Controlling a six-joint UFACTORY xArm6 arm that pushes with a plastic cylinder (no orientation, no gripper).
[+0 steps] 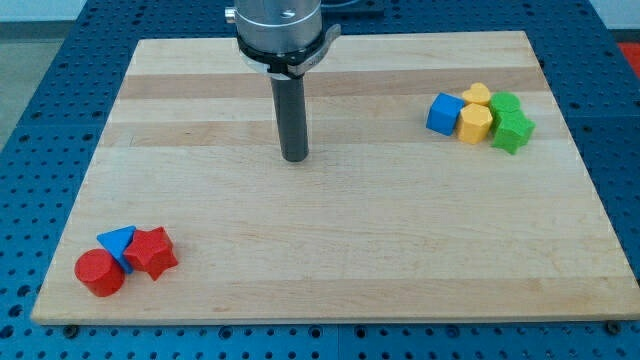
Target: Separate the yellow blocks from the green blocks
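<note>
Tip down mid-bench, touching nothing, no jaws here; yellow blocks and green blocks huddled together, well off toward the view's right

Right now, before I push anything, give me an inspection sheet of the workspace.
Surface: wooden board on a blue perforated table.
Job's things: at the view's right, yellow heart-like block and yellow hexagonal block packed against two green blocks.
Clutter: blue cube touching the yellow pair; at the view's bottom left, red cylinder, blue triangular block, red star-like block clustered.
Claw: none; my tip is mid-board, apart from all blocks.
Cables: nothing seen.
Surroundings: grey floor at the view's top left, something red beyond the table at the top right.
</note>
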